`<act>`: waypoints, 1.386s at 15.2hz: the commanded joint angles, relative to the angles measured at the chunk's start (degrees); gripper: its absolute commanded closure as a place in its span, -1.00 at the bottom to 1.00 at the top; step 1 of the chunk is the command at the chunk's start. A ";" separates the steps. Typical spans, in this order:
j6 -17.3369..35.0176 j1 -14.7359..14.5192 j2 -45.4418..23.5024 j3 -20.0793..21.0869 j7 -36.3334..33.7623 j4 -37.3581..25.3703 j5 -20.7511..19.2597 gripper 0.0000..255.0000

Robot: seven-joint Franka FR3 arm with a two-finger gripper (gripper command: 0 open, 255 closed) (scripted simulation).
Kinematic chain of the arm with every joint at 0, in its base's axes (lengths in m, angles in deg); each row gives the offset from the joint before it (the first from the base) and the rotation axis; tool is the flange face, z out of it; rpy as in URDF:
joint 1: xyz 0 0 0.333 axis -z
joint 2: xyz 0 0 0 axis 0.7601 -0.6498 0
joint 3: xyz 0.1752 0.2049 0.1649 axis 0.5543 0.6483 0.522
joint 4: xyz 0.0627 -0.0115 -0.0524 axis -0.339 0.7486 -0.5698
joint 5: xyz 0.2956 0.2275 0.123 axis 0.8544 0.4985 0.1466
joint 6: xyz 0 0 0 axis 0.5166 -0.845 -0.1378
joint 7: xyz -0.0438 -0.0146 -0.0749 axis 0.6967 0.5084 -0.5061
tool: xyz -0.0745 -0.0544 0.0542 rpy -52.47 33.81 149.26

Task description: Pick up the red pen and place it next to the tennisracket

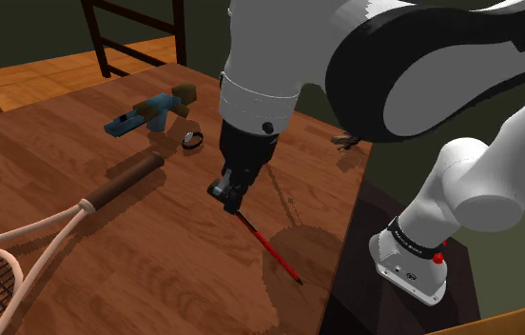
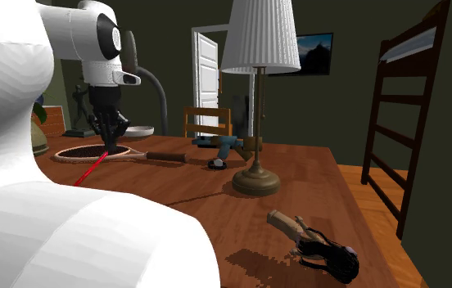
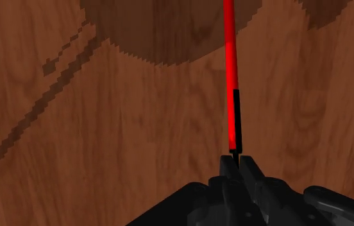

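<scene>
2 jaws clamped on red pen (image 3: 232,77) end | pen juts straight out beyond them; over table (image 1: 61,162)

red pen (image 1: 270,246) 1 | tennis racket (image 1: 118,184) 1 | lamp (image 2: 259,41) 1 | shoe (image 2: 314,244) 1

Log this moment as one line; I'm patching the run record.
gripper: shut on red pen | red pen: held by one end, slanting | tennis racket: flat on table | placement: not done

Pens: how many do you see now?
1. The red pen is clasped at one end in the end effector, apart from the racket. The arm hides some table.
</scene>
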 commanded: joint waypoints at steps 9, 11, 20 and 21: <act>5.28 -1.79 -5.62 5.13 -8.53 -0.06 -3.48 1.00; 6.86 -1.77 -6.46 5.33 -8.93 0.83 -4.03 1.00; 13.93 -1.74 -11.05 5.97 -11.45 4.24 -7.60 1.00; 14.71 -1.76 -11.64 6.00 -11.82 4.55 -8.13 1.00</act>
